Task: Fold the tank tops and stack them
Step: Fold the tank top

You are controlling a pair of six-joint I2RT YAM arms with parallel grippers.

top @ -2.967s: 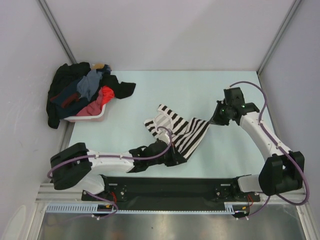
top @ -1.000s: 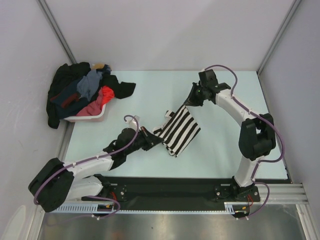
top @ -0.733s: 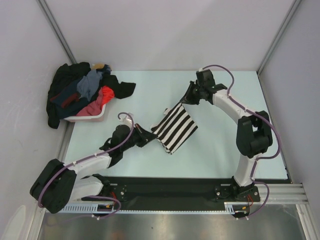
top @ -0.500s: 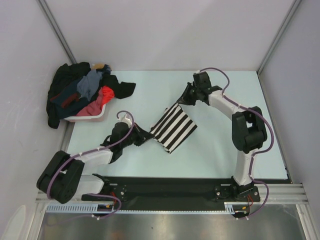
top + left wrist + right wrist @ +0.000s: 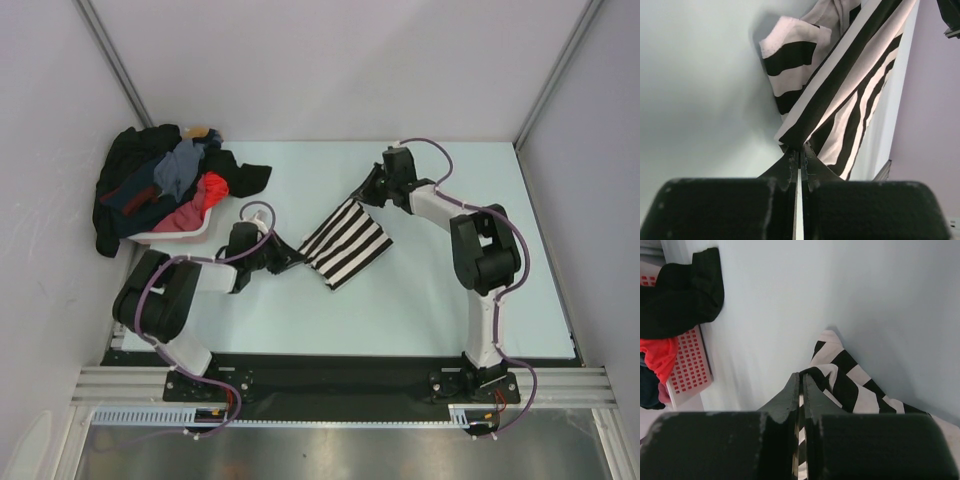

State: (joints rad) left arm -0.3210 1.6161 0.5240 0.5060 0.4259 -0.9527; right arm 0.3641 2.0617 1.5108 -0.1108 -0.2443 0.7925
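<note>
The black-and-white striped tank top hangs stretched between both grippers over the middle of the table. My left gripper is shut on its near-left corner; in the left wrist view the striped cloth runs away from the left gripper's pinched tips. My right gripper is shut on the far edge, and the right wrist view shows striped cloth bunched at the right gripper's closed tips. A navy top with dark red trim lies in the clothes heap at the back left.
A pale pink basket at the back left holds a heap of dark, grey-blue and red clothes, some draped over its rim. The basket's perforated wall shows in the right wrist view. Enclosure walls stand left, right and behind.
Both grippers have carried the striped tank top toward the back left. The left arm has swung far left and folded up; the right arm reaches further back. The cloth is now pulled flatter.
</note>
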